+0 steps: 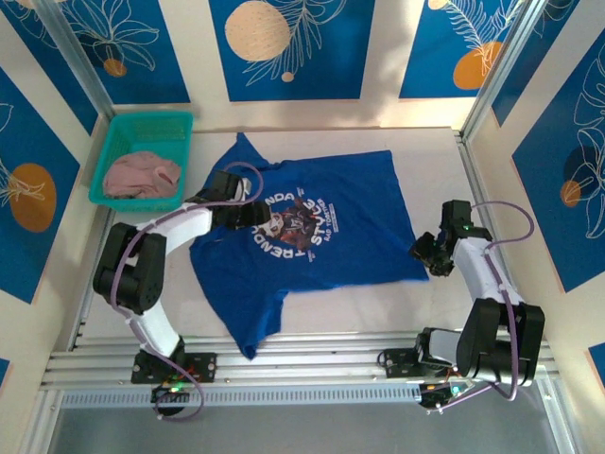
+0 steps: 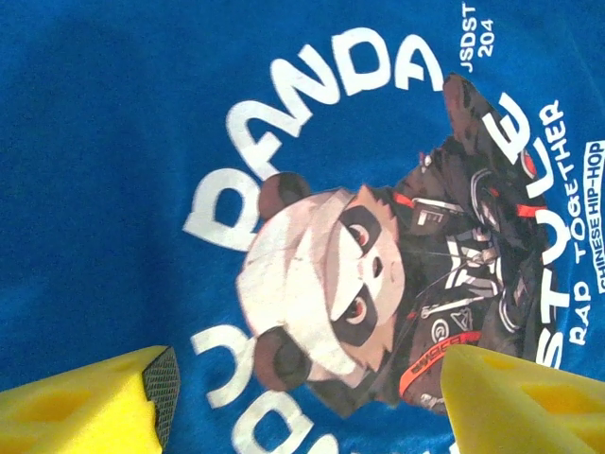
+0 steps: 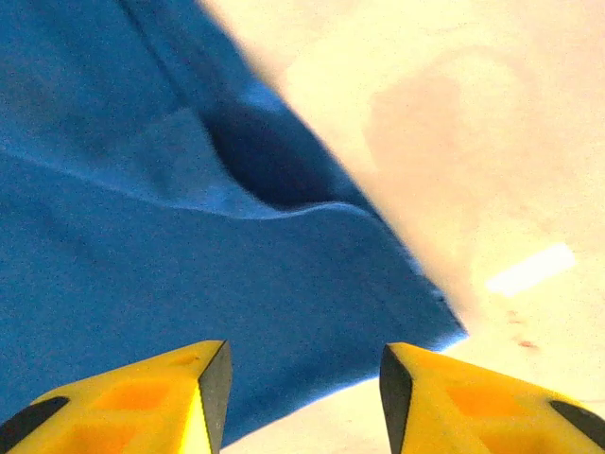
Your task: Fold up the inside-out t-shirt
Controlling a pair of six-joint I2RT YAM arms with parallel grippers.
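At the far-left corner of the tabletop (image 1: 425, 151): a green plastic basket (image 1: 146, 117), with a crumpled dusty-pink garment (image 1: 142, 176) inside.

Just right of the basket: the left pincer (image 1: 250, 214), reaching in from the left edge. Hangs over the left part of the royal-blue t-shirt (image 1: 350, 208), right by the panda print (image 1: 295, 224). Released: in the left wrist view, yellow fingers (image 2: 85, 407) set wide apart, pincer (image 2: 307, 402) empty, blue cloth (image 2: 113, 113) and the panda print (image 2: 350, 284) with its white "PANDA" lettering below the gap.

Across the middle of the tabletop: the t-shirt, spread mostly flat, print facing up. Sleeves on the left side, one pointing to the far edge beside the basket, the other trailing toward the near edge. Straight hem on the right side, lightly rippled.

Toward the right edge: the right pincer (image 1: 427, 253), just beside the near-right corner of the t-shirt. Released too: in the right wrist view, pincer (image 3: 302, 378) parted with nothing gripped, over the corner of the t-shirt (image 3: 142, 236), a soft fold rising in the cloth, bare pale tabletop (image 3: 492, 142) past the hem.
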